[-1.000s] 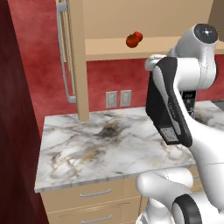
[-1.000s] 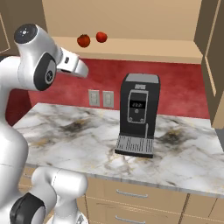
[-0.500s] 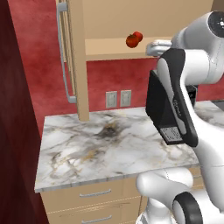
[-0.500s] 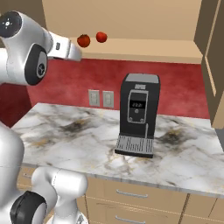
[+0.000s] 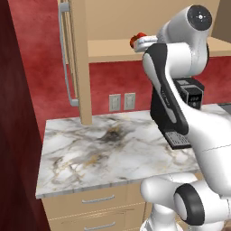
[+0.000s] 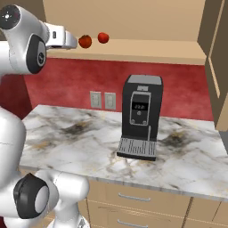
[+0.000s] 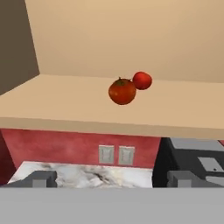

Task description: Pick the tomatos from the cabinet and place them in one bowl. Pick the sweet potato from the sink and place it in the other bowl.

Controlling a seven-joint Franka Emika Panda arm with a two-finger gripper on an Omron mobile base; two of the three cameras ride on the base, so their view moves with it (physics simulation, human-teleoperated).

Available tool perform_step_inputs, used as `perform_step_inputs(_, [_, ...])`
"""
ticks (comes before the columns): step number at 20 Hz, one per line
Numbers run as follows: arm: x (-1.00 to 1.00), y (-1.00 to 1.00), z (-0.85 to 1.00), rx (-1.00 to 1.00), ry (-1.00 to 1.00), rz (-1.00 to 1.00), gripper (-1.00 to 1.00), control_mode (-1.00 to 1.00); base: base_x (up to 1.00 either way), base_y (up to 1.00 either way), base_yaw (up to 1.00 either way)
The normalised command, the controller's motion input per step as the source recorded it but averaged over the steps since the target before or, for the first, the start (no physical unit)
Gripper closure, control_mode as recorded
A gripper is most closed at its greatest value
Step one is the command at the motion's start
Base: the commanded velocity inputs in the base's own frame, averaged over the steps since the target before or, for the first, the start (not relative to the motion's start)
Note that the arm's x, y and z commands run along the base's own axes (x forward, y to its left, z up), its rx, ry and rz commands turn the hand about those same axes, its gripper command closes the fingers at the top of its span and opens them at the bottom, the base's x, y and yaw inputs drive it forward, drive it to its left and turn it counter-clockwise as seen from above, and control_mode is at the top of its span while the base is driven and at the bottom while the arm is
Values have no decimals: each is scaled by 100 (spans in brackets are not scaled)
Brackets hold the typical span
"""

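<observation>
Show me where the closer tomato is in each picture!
Left base view: the closer tomato peeks out at top middle on the cabinet shelf, partly behind the arm.
Right base view: upper left, just right of the arm's end.
Hand view: near the middle, on the shelf.
Shared landmark: the wall outlets below the shelf.

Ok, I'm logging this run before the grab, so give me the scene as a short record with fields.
tomatoes: two, nearer tomato and farther tomato, on the open cabinet shelf
gripper: open, holding nothing, facing the tomatoes, short of them
cabinet door: swung open
counter: marble counter with a coffee machine
wall: two outlets
</observation>
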Motion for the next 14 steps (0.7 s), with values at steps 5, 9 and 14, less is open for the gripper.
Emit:
perform_step_inputs(5, [84,0,-9,-2,0,-5,-100,-100,0,0,0])
perform_step_inputs(9, [78,0,-4,-1,0,-8,-100,-100,0,0,0])
perform_step_inputs(14, [64,-1,-1,0,11,-6,-100,-100,0,0,0])
